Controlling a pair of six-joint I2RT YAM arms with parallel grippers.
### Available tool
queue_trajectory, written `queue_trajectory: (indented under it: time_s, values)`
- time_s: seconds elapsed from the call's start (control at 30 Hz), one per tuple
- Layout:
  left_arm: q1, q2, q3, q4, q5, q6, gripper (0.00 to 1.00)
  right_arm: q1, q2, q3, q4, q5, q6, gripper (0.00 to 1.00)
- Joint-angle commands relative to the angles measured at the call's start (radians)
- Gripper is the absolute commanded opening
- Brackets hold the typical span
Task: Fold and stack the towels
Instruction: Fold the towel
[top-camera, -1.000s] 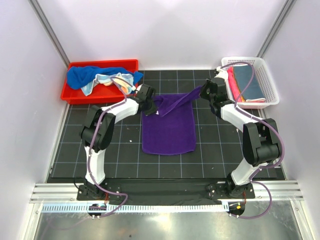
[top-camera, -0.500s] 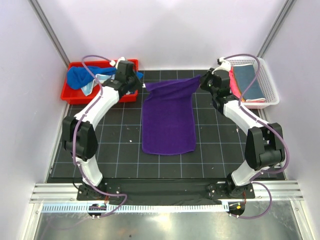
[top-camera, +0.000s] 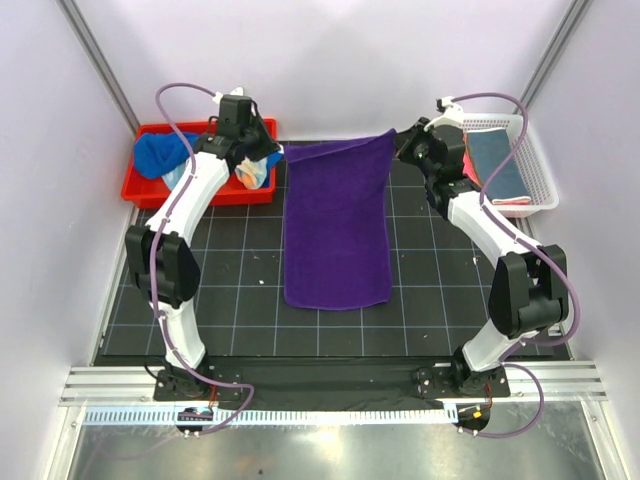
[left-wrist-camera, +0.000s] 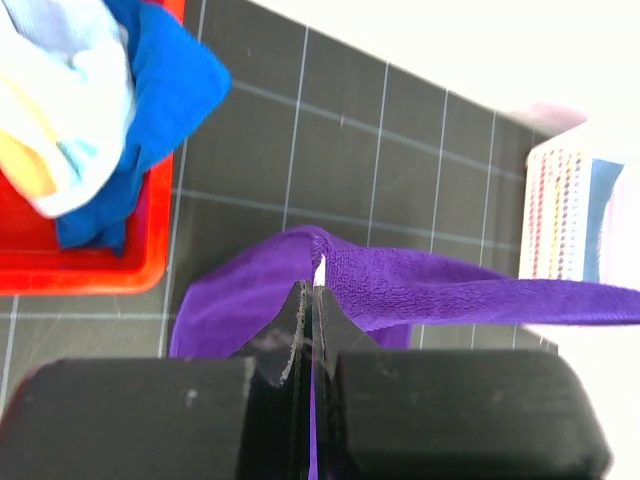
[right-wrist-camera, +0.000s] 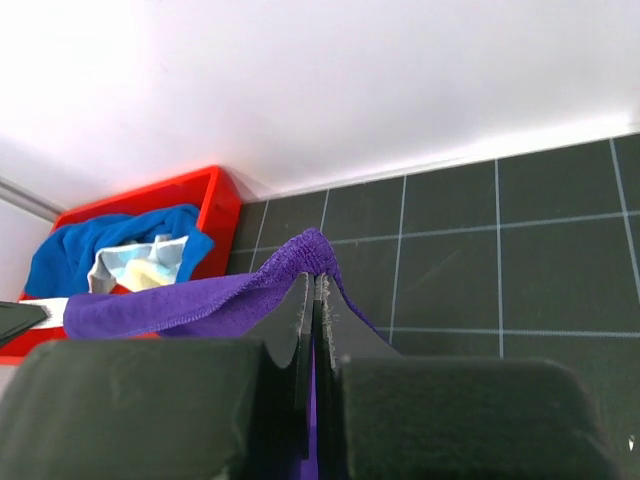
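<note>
I see left end effector (left-wrist-camera: 314, 300) clamped on the purple towel (top-camera: 335, 225) at its far corner, just beside the red bin (top-camera: 140, 192) | right end effector (right-wrist-camera: 314, 290) clamped on the other far corner, well apart from that bin | far edge lifted between them, near end flat on worktop (top-camera: 440, 290) | blue towel (top-camera: 157, 152) heaped in the bin

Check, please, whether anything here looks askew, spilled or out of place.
Nothing is spilled or damaged. The far edge of the purple towel runs slightly slanted between the left gripper and the right gripper. In the red bin, the blue towel drapes over the rim beside a crumpled pale towel.
</note>
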Motion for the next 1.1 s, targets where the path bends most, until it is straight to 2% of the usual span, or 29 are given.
queue_trajectory:
  time_s: [0.0,0.33,0.73,1.07]
  values:
    - [0.007,-0.010,0.007,-0.045,0.076,0.054,0.00,0.005,-0.034,-0.049,0.052,-0.020,0.004,0.01]
    - [0.005,-0.119,-0.191,-0.026,0.131,0.065,0.00,0.040,-0.123,-0.215,0.063,-0.006,0.017,0.01]
    - [0.001,-0.297,-0.496,0.049,0.159,0.031,0.00,0.111,-0.269,-0.384,-0.048,0.049,0.046,0.01]
    - [-0.027,-0.414,-0.642,0.075,0.165,0.028,0.00,0.154,-0.379,-0.487,-0.082,0.081,0.043,0.01]
